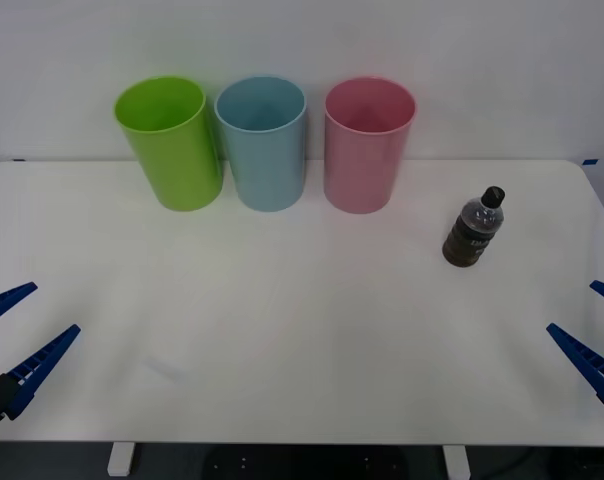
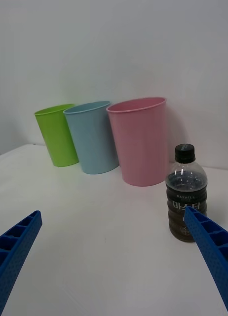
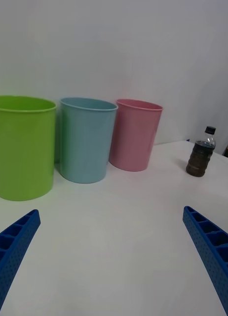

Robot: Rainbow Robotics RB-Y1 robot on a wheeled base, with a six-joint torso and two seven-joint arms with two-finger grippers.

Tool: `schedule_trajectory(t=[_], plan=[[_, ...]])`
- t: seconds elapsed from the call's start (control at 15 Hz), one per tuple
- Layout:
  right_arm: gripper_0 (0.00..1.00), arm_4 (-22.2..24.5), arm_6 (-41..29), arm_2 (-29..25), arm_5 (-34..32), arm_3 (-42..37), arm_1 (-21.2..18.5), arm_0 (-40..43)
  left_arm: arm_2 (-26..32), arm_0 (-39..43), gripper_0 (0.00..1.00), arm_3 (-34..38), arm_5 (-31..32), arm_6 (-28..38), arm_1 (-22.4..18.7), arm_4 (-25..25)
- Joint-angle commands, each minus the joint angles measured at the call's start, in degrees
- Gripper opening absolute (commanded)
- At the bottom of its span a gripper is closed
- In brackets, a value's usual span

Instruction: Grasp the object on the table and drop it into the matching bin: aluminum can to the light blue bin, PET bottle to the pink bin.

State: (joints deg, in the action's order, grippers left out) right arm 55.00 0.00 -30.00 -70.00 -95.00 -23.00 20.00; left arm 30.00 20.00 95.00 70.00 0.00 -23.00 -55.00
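Nothing done yet: bottle (image 1: 474,229) upright on table (image 1: 282,330), right gripper (image 1: 594,335) and left gripper (image 1: 17,335) spread wide, pink bin (image 1: 367,160) waiting.

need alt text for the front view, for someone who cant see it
A small PET bottle of dark liquid stands upright on the right side of a white table, apart from three upright bins along the far edge: lime green bin, light blue bin, pink bin. The open left gripper and right gripper sit at the near corners.
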Motion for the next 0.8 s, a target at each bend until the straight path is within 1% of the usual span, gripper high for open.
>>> schedule_trajectory(t=[0.07,0.2,0.33,0.47,0.8], plan=[[1.0,0.0,0.0,0.0,0.0,0.0,0.0,0.0,0.0,0.0,1.0,0.0,0.0,0.0,0.0,0.0],[1.0,0.02,0.09,-0.76,0.13,0.69,1.12,0.92,0.0,0.0,1.0,0.0,0.0,0.0,0.0,0.0],[1.0,-0.68,0.09,-0.41,0.57,-0.01,0.59,1.62,0.0,0.0,1.0,0.0,0.0,0.0,0.0,0.0],[1.0,-0.77,0.44,1.52,3.82,0.08,-0.29,1.88,0.0,0.0,1.0,0.0,0.0,0.0,0.0,0.0],[1.0,-1.04,2.73,5.74,11.46,0.08,-0.29,1.97,0.0,0.0,1.0,0.0,0.0,0.0,0.0,0.0]])
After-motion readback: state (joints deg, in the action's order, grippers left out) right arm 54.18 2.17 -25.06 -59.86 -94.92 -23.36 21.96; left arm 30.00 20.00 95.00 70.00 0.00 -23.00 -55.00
